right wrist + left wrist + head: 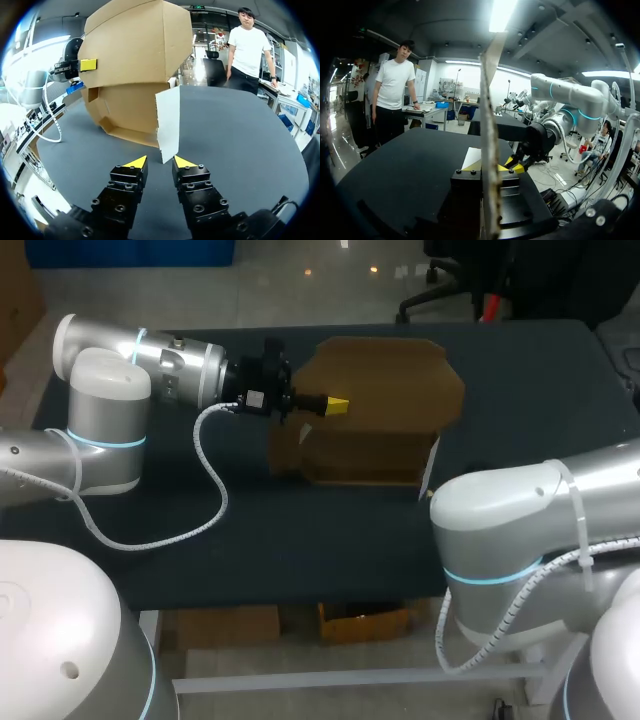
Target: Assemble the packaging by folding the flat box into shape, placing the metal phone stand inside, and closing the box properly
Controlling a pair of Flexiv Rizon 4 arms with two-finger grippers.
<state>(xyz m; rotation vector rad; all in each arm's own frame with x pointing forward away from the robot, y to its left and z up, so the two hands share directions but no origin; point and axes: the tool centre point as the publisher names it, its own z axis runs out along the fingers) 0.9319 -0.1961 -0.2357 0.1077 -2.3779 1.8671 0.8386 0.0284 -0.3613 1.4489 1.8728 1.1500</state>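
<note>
A brown cardboard box stands half-folded in the middle of the black table, its big upper panel raised. My left gripper is shut on that panel's left edge. In the left wrist view the panel runs edge-on between the black fingers. In the right wrist view the box rises ahead, with the left gripper's yellow tip on its upper panel. A white flap hangs off the box's near corner. Just short of the flap's lower corner my right gripper stands open, low over the table. No phone stand shows.
The left arm's white coiled cable loops over the table left of the box. My right arm's elbow covers the front right corner and hides its gripper in the head view. Bare table lies right of the box.
</note>
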